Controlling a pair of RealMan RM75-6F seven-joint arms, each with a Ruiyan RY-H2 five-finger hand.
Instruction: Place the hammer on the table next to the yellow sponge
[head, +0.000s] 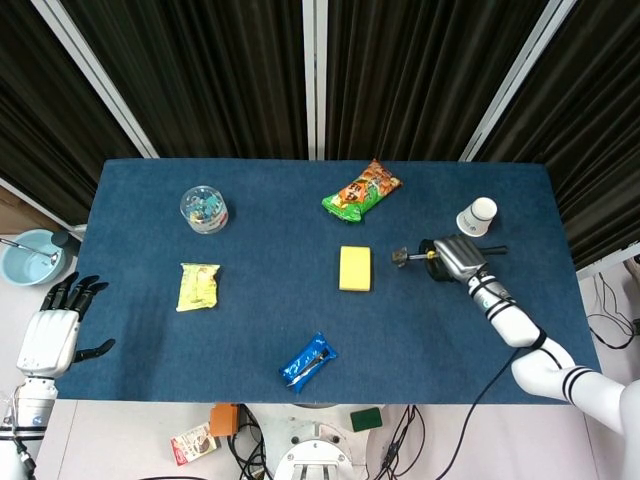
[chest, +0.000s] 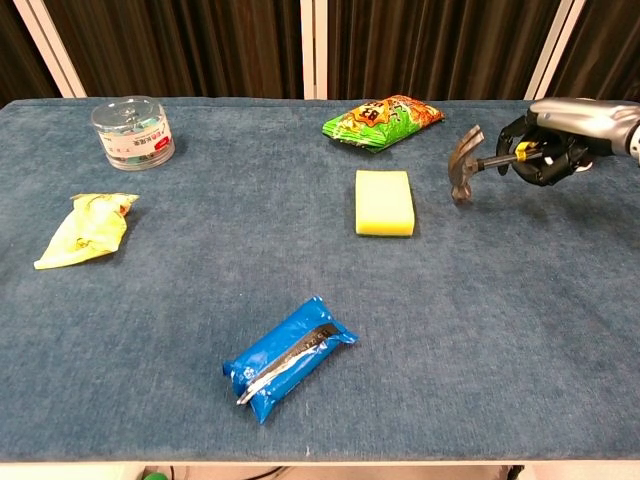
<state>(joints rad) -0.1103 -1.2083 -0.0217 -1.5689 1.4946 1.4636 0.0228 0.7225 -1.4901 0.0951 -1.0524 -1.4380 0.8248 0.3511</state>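
Note:
The hammer has a grey metal head and a dark handle; my right hand grips the handle and holds it above the table, head pointing left toward the yellow sponge. In the head view the hammer head hangs just right of the yellow sponge, with the right hand behind it. My left hand hangs off the table's left edge, fingers apart and holding nothing.
A green snack bag lies behind the sponge. A white cup stands near the right hand. A clear tub, a yellow packet and a blue packet lie on the blue table.

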